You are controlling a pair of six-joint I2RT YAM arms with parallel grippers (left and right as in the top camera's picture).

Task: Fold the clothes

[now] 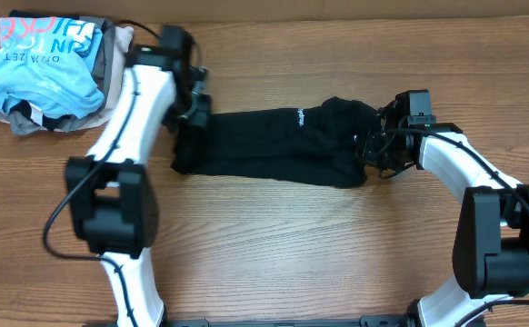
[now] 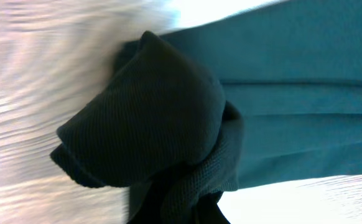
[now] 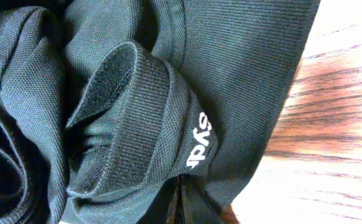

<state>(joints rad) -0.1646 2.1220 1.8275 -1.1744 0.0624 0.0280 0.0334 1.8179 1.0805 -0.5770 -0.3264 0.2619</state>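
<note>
Shirt: black, pique-knit with a ribbed edge, crumpled into a long band across mid-table. Small white lettering sits on one fold. The left end is bunched at the left gripper; cloth covers its fingers in the wrist view, so can't tell how far open. The right end is heaped at the right gripper, whose fingers are pressed together, pinching a shirt fold. Wood-grain table. Clothes pile, light blue on top, far left, apart from the shirt.
</note>
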